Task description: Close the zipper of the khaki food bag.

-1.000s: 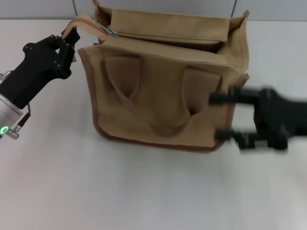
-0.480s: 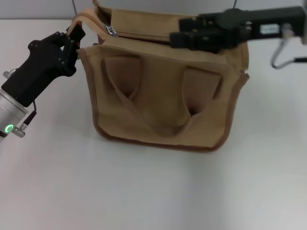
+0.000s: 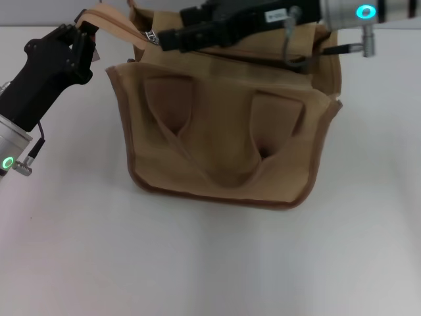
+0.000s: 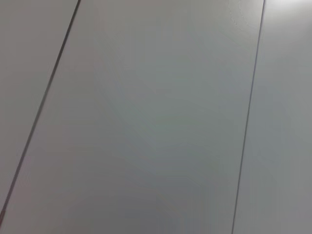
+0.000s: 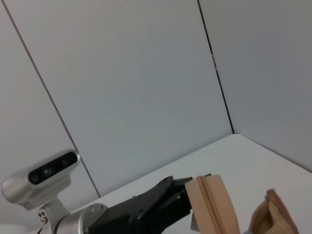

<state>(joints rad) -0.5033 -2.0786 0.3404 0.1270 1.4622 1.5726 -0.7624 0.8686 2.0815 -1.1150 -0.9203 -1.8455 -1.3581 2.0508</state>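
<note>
The khaki food bag stands on the white table, its handles lying against the near side. Its zipper runs along the top, mostly hidden under my right arm; the silver pull tab shows at the left end. My left gripper is shut on the tan strap at that end, holding it up and to the left. My right gripper reaches across the bag's top from the right, fingers apart, tips just right of the pull tab. In the right wrist view the strap shows held by the left gripper.
A white tabletop lies in front of the bag. A grey panelled wall fills the left wrist view and stands behind the table. My right arm spans the bag's far rim.
My right gripper has swept leftward along the bag's top, from its right half to the pull tab. The left gripper has drawn the strap a little up and to the left.
</note>
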